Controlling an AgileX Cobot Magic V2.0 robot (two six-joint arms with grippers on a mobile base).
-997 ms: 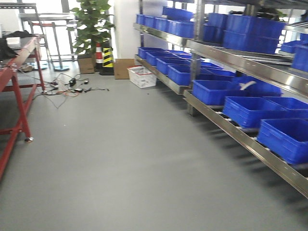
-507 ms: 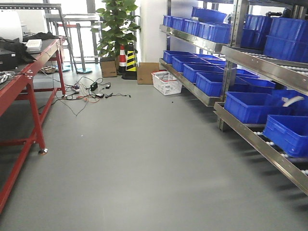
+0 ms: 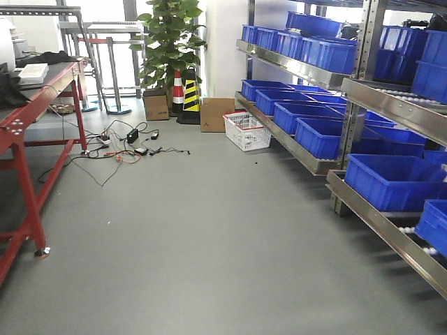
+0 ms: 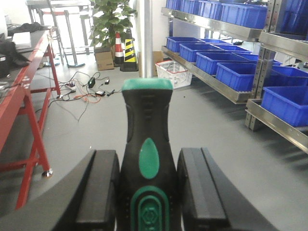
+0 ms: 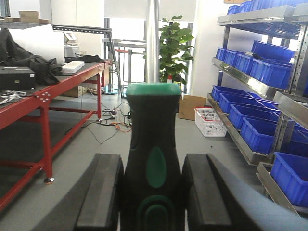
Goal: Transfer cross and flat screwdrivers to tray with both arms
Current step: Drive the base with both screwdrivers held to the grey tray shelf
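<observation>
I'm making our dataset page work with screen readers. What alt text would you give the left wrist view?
The left gripper clamps a screwdriver by its black-and-green handle, steel shaft pointing away from the camera. Beyond lie a grey floor, a red table at left, shelves of blue bins at right, and a plant at the back.

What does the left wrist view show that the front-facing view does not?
Only the left wrist view: the left gripper closed on a screwdriver, black handle with green marks, steel shaft pointing up.

Only the front-facing view: no gripper and no tool, only the grey floor with nothing in front of it.

Both: the red table, the potted plant, the striped cone, the white basket and the blue bins on the racks.
</observation>
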